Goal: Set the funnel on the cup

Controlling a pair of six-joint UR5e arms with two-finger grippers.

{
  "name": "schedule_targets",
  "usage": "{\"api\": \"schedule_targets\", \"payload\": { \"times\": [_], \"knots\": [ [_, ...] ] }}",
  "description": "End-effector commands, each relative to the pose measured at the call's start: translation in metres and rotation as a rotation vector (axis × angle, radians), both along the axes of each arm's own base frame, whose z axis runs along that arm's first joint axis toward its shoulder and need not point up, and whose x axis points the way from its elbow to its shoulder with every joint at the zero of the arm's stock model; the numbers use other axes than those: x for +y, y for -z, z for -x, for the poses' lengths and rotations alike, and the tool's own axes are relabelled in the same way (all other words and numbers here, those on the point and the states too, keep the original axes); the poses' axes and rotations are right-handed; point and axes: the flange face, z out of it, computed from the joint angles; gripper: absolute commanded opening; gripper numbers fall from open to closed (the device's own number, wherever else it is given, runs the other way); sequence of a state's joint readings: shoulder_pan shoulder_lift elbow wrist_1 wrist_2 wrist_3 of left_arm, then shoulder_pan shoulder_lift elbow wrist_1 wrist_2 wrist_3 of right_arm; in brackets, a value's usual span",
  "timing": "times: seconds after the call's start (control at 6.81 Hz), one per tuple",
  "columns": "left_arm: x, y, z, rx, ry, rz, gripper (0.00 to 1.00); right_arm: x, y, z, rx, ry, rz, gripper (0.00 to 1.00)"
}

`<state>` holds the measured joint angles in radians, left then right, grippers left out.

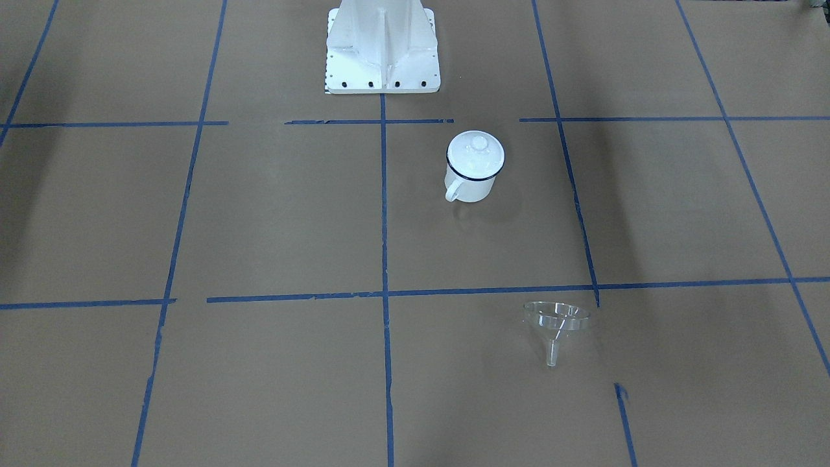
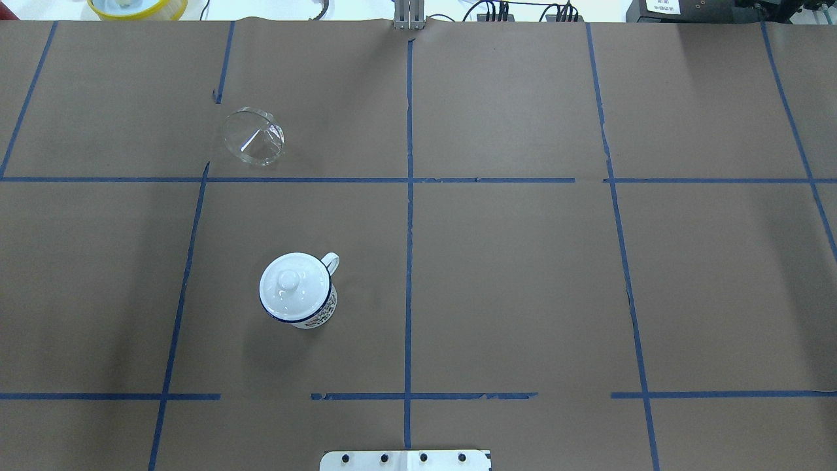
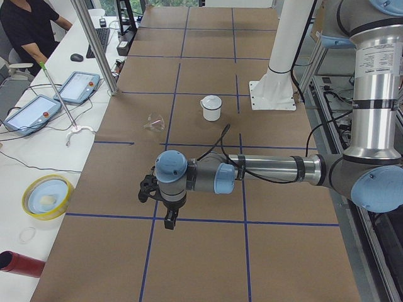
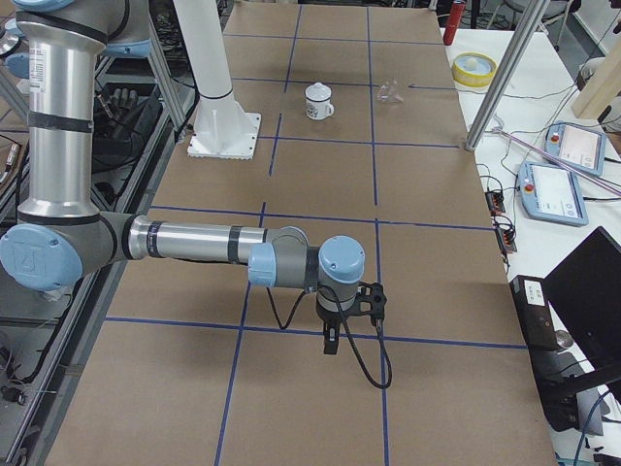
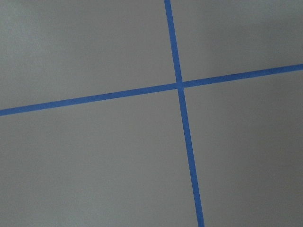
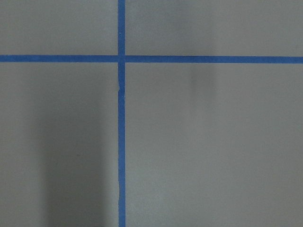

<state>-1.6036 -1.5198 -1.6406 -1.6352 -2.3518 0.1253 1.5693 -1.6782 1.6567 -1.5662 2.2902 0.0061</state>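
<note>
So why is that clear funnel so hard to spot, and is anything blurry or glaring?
Overhead exterior: the funnel is transparent, only bright glints outline it on the table; the lid on the cup shows mild glare. Exterior front-facing: wide dim shadow bands cross the table. Wrist views: soft focus, only blue tape; the right one has a faint shadow.

Small transparent conical funnel (image 2: 254,137) rests on the brown-papered counter (image 2: 523,294); white blue-rimmed enamel mug (image 2: 318,313) stands well apart from it, capped by a round white knobbed lid (image 2: 288,282).
</note>
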Motion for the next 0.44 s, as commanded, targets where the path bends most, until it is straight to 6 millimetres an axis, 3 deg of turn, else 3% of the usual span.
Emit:
{"api": "schedule_targets", "payload": {
  "times": [0.0, 0.15, 0.29],
  "knots": [
    [-0.002, 0.0, 0.001, 0.003, 0.003, -0.002, 1.0, 0.0, 0.0, 0.0, 0.0, 0.0, 0.0, 1.0],
    [-0.017, 0.014, 0.002, -0.009, 0.004, -0.031, 1.0, 0.0, 0.0, 0.0, 0.0, 0.0, 0.0, 1.0],
    [-0.049, 0.047, 0.009, -0.103, 0.041, -0.078, 1.0, 0.0, 0.0, 0.0, 0.0, 0.0, 0.0, 1.0]
  ]
}}
